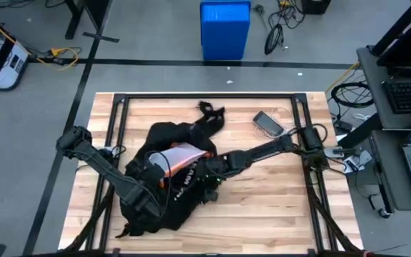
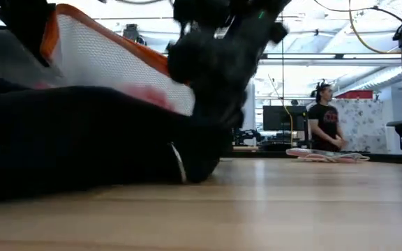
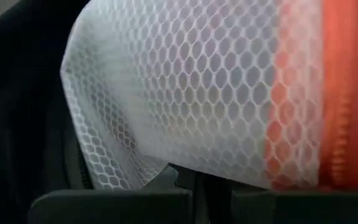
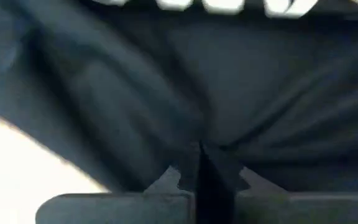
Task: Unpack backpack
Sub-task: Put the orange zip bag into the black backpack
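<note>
The black backpack (image 1: 159, 193) lies slumped on the wooden table, left of centre. A white mesh pouch with an orange edge (image 1: 180, 155) sticks out of its opening and rises at a slant (image 2: 117, 59). My left gripper (image 1: 157, 165) reaches in from the left and is shut on this pouch, which fills the left wrist view (image 3: 216, 93). My right gripper (image 1: 207, 170) comes from the right and is shut on the backpack's black fabric (image 4: 185, 93). My left gripper pinches the mesh pouch by an edge of its white netting (image 3: 166, 163) between its two fingers. The pouch stands tilted, its orange edge up, partly clear of the backpack. My right gripper pinches a fold of the backpack's black fabric (image 4: 197, 142) between its shut fingertips, coming in from the table's right side. The backpack's body rests on the table.
A dark flat device (image 1: 268, 123) lies on the table at the far right of the backpack, and a black strap (image 1: 209, 111) trails toward the far edge. A blue bin (image 1: 225, 28) stands beyond the table. A person (image 2: 323, 125) stands in the room behind.
</note>
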Robot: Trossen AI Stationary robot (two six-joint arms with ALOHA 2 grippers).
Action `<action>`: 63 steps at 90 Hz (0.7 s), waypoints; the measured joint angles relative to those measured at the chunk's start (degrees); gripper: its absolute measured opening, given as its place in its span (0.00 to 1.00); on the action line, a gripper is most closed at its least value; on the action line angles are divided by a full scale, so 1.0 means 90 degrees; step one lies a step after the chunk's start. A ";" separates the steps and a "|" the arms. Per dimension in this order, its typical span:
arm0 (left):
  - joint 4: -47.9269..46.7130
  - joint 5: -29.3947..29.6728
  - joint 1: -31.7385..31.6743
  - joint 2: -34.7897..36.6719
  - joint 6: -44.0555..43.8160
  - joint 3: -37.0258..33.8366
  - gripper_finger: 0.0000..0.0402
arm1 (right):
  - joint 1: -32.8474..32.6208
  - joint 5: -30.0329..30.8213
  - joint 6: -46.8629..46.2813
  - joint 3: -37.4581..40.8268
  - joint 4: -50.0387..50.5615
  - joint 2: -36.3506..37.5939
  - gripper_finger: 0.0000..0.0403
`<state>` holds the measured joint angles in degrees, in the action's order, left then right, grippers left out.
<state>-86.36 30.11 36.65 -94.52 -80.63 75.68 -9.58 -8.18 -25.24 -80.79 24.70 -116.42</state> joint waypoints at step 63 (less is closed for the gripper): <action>0.0030 0.0083 0.0001 0.0000 0.0003 -0.0002 0.00 | 0.0236 0.0899 0.3055 -0.0019 -0.2583 0.0060 0.42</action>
<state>-86.09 30.85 36.67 -94.52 -80.60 75.66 -7.45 -0.08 2.26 -80.97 1.45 -115.89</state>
